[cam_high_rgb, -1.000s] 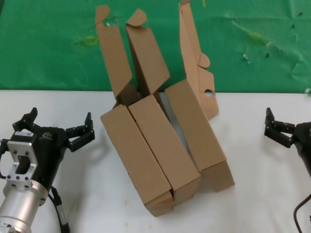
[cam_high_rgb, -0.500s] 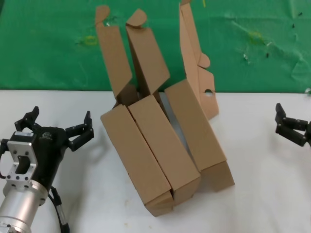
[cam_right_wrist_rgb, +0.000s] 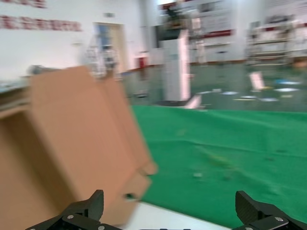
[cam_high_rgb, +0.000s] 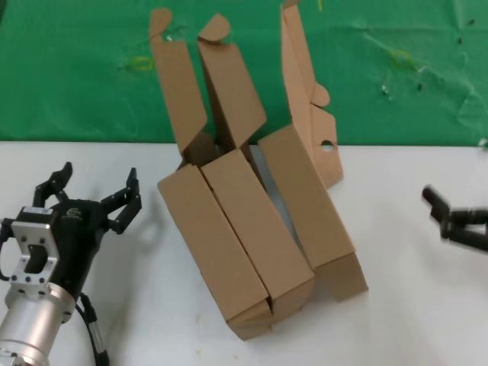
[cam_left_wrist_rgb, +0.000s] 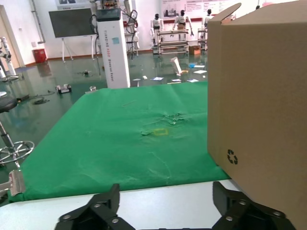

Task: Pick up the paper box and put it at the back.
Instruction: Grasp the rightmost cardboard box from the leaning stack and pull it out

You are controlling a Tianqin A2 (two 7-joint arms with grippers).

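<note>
The paper box [cam_high_rgb: 309, 202] is the rightmost of three brown boxes on the white table, its lid raised and a small round hole in one flap [cam_high_rgb: 326, 143]. It also fills the left side of the right wrist view [cam_right_wrist_rgb: 72, 143]. The green cloth [cam_high_rgb: 76, 76] lies behind the boxes and shows in both wrist views [cam_left_wrist_rgb: 134, 139] [cam_right_wrist_rgb: 230, 153]. My right gripper [cam_high_rgb: 457, 221] is open and empty, to the right of the paper box and apart from it; its own view shows it too [cam_right_wrist_rgb: 168, 211]. My left gripper [cam_high_rgb: 95, 194] is open and empty, left of the boxes [cam_left_wrist_rgb: 165, 206].
Two similar brown boxes [cam_high_rgb: 229, 236] with long round-tipped lids lie side by side left of the paper box, touching it. The leftmost one stands close beside my left gripper [cam_left_wrist_rgb: 259, 105]. The white table [cam_high_rgb: 412, 305] extends to the front right.
My right gripper has moved away to the right and slightly toward the front. My left gripper's fingers have shifted a little toward the back. The boxes have not moved.
</note>
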